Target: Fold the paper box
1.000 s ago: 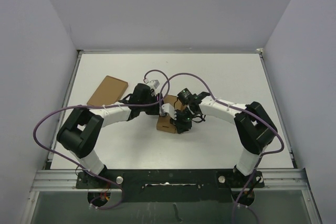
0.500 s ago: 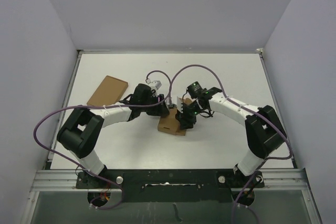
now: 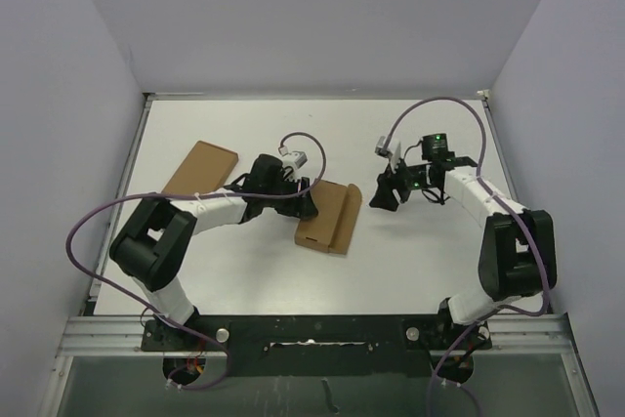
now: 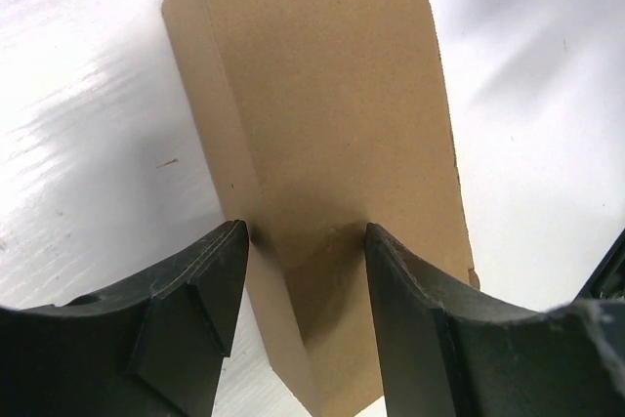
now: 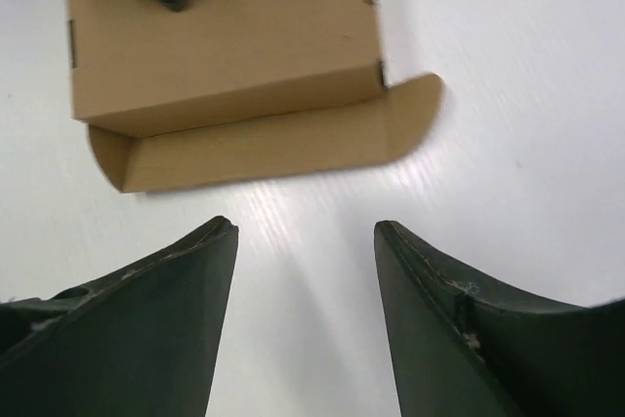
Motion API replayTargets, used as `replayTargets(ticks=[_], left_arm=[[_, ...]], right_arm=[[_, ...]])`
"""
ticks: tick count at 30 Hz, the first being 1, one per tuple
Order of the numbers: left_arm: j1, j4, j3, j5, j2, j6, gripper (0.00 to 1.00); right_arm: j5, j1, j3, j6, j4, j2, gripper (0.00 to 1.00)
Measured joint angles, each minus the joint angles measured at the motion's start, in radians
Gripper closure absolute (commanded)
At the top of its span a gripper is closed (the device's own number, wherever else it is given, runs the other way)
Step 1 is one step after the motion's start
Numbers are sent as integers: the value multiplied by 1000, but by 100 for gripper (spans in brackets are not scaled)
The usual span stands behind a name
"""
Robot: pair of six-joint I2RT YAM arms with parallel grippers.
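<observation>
Left gripper [image 4: 305, 241] is pressing on the box [image 3: 330, 214] near the table's [image 3: 410, 261] centre, likely steadying it for folding. Right gripper [image 5: 305, 231] is hovering empty, jaws apart, toward the right edge. The flap [image 5: 264, 148] is lying unfolded.

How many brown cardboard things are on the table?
2. The paper box lies in the middle of the table. The flat cardboard piece lies toward the far left corner. The arms could hide something small under them.

Lab test cell: white table [image 3: 410, 261] w/ plain wall panels [image 3: 312, 17], alu rail [image 3: 312, 324].
</observation>
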Motion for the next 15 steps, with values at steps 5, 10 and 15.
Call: replayTargets(ticks=[5,10,15], left_arm=[[0,0,23,25,24,31,51],[0,0,45,55,43,71,50],[0,0,55,85,52,113,50]], right_arm=[[-79,-154,-17,105,115,105,41],[-129,-164,-16,227,218,225,42],[-150,-150,27,293,277,311,48]])
